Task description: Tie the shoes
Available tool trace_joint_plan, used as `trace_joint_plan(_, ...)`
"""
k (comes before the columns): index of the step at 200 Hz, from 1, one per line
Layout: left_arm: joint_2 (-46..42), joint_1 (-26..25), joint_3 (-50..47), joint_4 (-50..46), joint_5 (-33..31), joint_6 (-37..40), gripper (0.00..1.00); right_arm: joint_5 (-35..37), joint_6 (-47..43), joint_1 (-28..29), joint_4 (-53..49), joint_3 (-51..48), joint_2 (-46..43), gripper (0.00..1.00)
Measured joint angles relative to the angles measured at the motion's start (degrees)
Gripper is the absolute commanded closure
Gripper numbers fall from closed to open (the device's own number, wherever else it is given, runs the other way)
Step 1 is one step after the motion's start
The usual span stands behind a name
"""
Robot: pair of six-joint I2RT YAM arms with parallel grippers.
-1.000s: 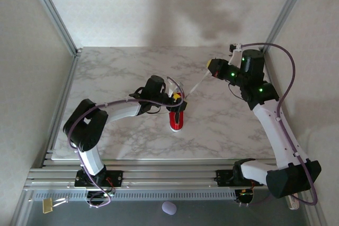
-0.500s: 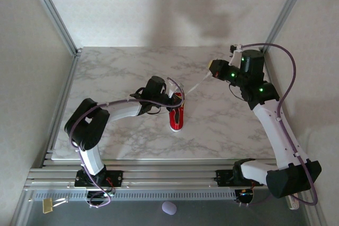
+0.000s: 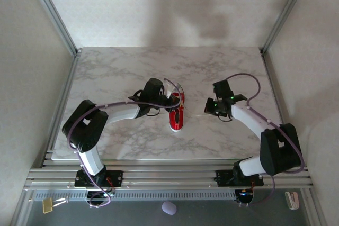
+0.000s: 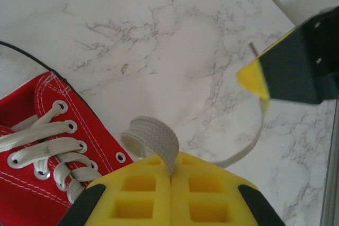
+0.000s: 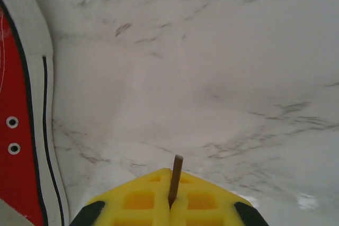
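Top external view: the red canvas sneaker (image 3: 176, 116) lay near the middle of the marble table (image 3: 116, 67), toe toward the arm bases. The left gripper (image 3: 170, 99) sat at its heel end and the right gripper (image 3: 208, 108) was just off to the shoe's right, low over the marble.

Left wrist view: the left gripper's (image 4: 170, 169) yellow pads were pressed together on a loop of flat white lace (image 4: 152, 135), which stood up in a soft arch above them. A slack lace strand (image 4: 248, 144) curved from behind the pads toward the right gripper (image 4: 253, 75). The laced eyelets (image 4: 59, 105) showed at the lower left.

Right wrist view: the right gripper's (image 5: 170, 200) pads were closed on a lace tip (image 5: 176, 175), which poked up stiff and narrow between them. The sneaker's white rubber sidewall (image 5: 45, 130) ran along the left edge.

Handling, as we judged it: the shoe looked small and light, and the marble smooth, so a hard pull on either lace would likely drag or tip it. The woven lace seemed limp and would not keep a loop unsupported. It would probably grip well on its flat face, pinched low near the loop's base. The tip looked hard and slick, so we thought a hold just behind it, on the weave, would be safer.
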Motion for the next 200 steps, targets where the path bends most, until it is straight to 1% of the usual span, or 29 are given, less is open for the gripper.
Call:
trace_joint_plan(56, -0.02, 0.31, -2.16, 2.89, 0.04, -3.98, 1.00, 2.16, 0.74, 7.02, 6.16, 0.04, 10.34, 1.00)
trace_joint_plan(73, -0.07, 0.48, -2.16, 3.28, 0.07, -4.68, 1.00, 3.30, 0.96, 8.09, 6.43, 0.04, 11.34, 1.00)
trace_joint_plan(80, -0.13, 0.59, -2.16, 3.32, 0.07, -4.94, 1.00, 4.07, 0.98, 8.26, 6.47, 0.02, 11.04, 0.92)
trace_joint_plan(84, -0.17, 0.68, -2.16, 3.32, 0.07, -5.09, 1.00, 4.37, 1.05, 8.33, 6.56, 0.02, 10.80, 0.86)
trace_joint_plan(86, -0.20, 0.74, -2.16, 3.32, 0.07, -5.16, 1.00, 4.70, 1.27, 8.35, 6.62, 0.00, 10.49, 0.83)
trace_joint_plan(95, -0.31, 1.01, -2.16, 3.32, 0.09, -5.55, 1.00, 6.21, 1.18, 8.35, 7.08, -0.39, 8.66, 0.63)
trace_joint_plan(99, -0.39, 1.14, -2.16, 3.32, 0.07, -5.66, 1.00, 6.80, 1.42, 8.35, 7.34, -0.74, 7.34, 0.57)
trace_joint_plan(104, -0.44, 1.33, -2.16, 3.32, 0.11, -5.84, 1.00, 7.63, 1.14, 8.35, 7.80, -1.31, 5.49, 0.52)
trace_joint_plan(109, -0.48, 1.46, -2.16, 3.32, 0.09, -6.01, 1.00, 8.61, 1.05, 8.35, 8.24, -1.97, 3.37, 0.49)
trace_joint_plan(132, -0.50, 1.99, -2.16, 3.28, 0.13, -7.23, 1.00, 11.67, -0.07, 8.48, 10.16, -5.14, -8.31, 0.46)
trace_joint_plan(148, -0.50, 2.10, -2.14, 3.26, 0.11, -8.00, 1.00, 13.20, -1.81, 9.44, 12.28, -7.45, -14.78, 0.44)
trace_joint_plan(163, -0.50, 2.19, -2.12, 2.86, 0.28, -8.81, 1.00, 14.19, -3.96, 12.11, 14.43, -10.14, -19.56, 0.44)
trace_joint_plan(175, -0.50, 2.21, -1.95, 2.03, 0.31, -9.29, 1.00, 14.69, -5.77, 15.34, 16.44, -12.66, -22.88, 0.43)
trace_joint_plan(200, -0.50, 2.43, -1.31, -0.02, -0.07, -10.93, 1.00, 15.26, -8.22, 20.70, 18.91, -15.87, -26.62, 0.43)
